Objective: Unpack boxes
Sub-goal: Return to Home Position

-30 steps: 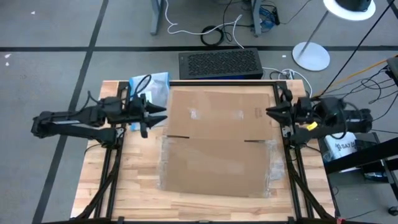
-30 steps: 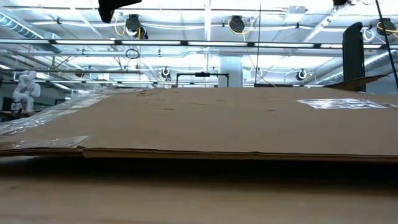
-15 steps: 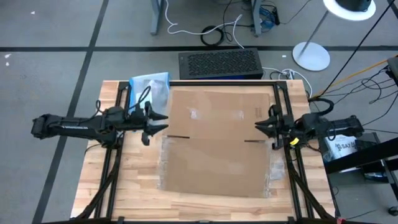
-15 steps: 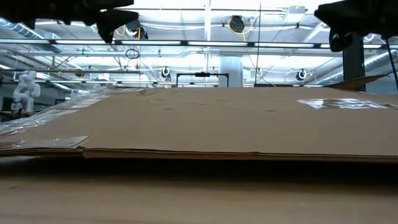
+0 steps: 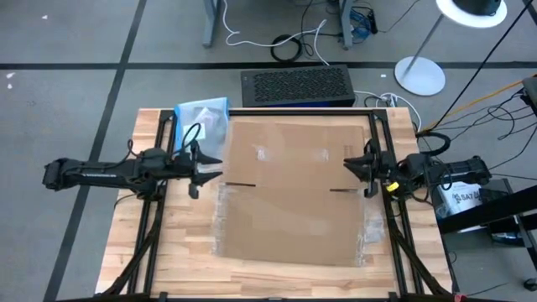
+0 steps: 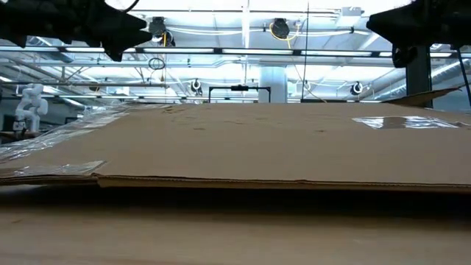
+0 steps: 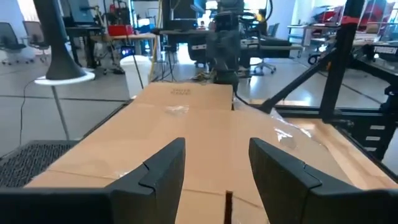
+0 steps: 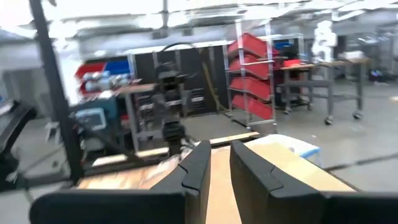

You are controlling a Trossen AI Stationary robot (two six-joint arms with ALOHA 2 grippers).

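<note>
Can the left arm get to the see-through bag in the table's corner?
Probably yes. The left gripper hangs open beside the flat box, and the bag lies uncovered nearby, nothing between them.

the flattened cardboard box (image 5: pixel 294 189) is plain brown, with glossy clear tape strips and small dark printed marks. the table (image 5: pixel 176 252) is pale wood in narrow plank stripes. the pouch (image 5: pixel 204 115) is clear with a blue edge. the grille-topped unit (image 5: pixel 296 85) is black, finely meshed. the left gripper (image 5: pixel 214 166) and right gripper (image 5: pixel 354 168) are black, with a yellow tag behind the right one.
</note>
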